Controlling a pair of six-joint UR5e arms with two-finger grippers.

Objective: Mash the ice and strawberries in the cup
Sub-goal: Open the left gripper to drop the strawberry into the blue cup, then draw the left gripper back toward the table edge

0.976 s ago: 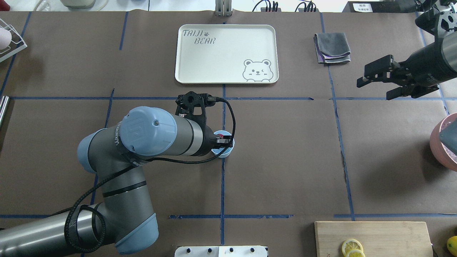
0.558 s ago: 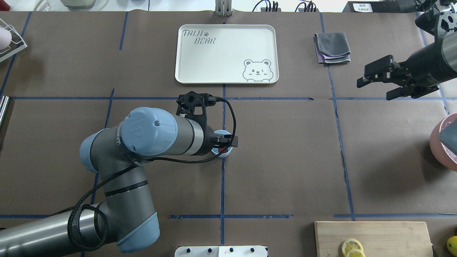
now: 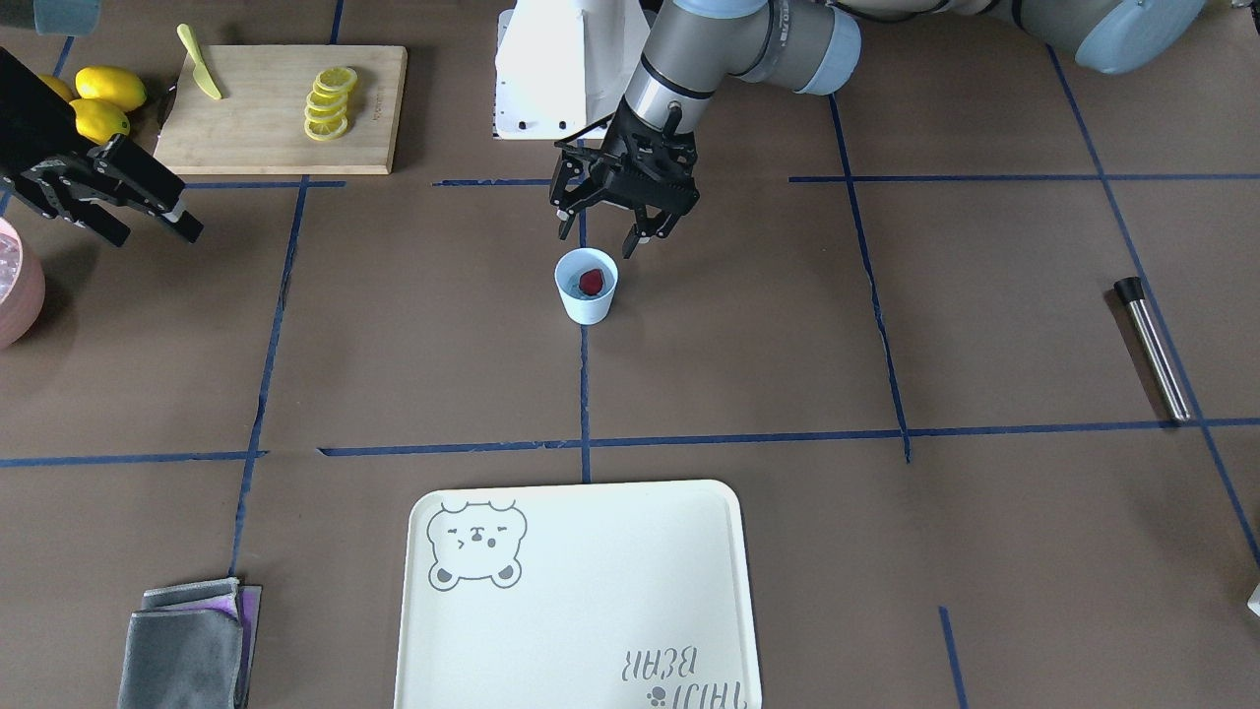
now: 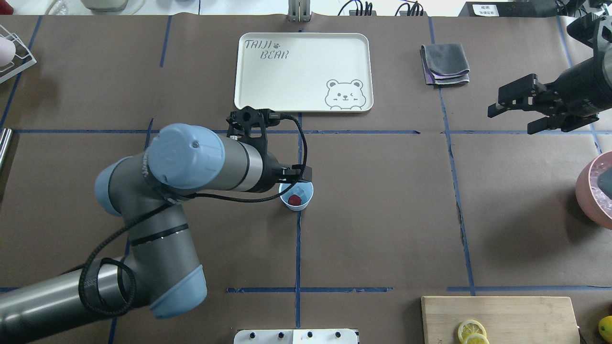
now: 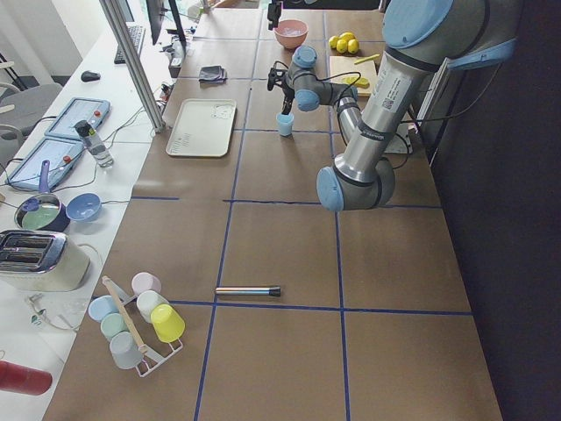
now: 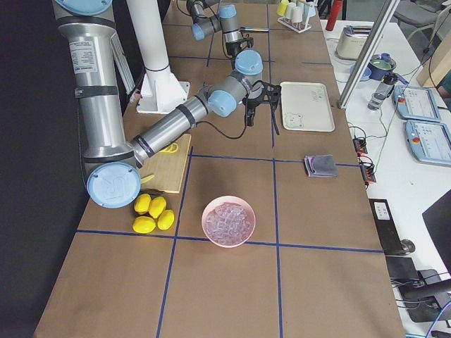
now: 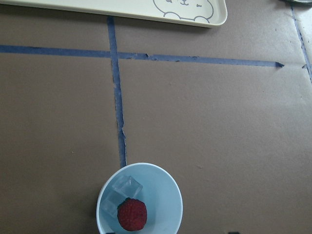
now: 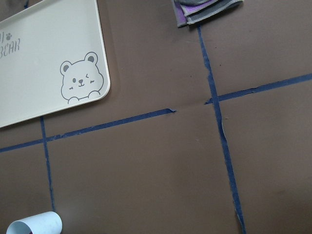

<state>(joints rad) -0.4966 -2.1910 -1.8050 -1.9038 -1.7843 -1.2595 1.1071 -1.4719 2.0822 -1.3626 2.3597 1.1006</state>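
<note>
Brown taped table (image 3: 984, 345); central cup (image 3: 587, 305) holds strawberry (image 7: 131, 215), faint ice (image 7: 123, 189); left gripper (image 3: 597, 242) and right gripper (image 4: 512, 122) spread, empty; bowl (image 3: 14, 295) cropped.

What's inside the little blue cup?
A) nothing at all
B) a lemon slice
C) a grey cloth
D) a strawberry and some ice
D: the left wrist view looks straight down into the light blue cup, where a red strawberry lies beside clear ice cubes.

Left tool (image 3: 598, 236) points down, jaws spread; right tool (image 4: 512, 122) points mostly down, jaws apparently parted.
</note>
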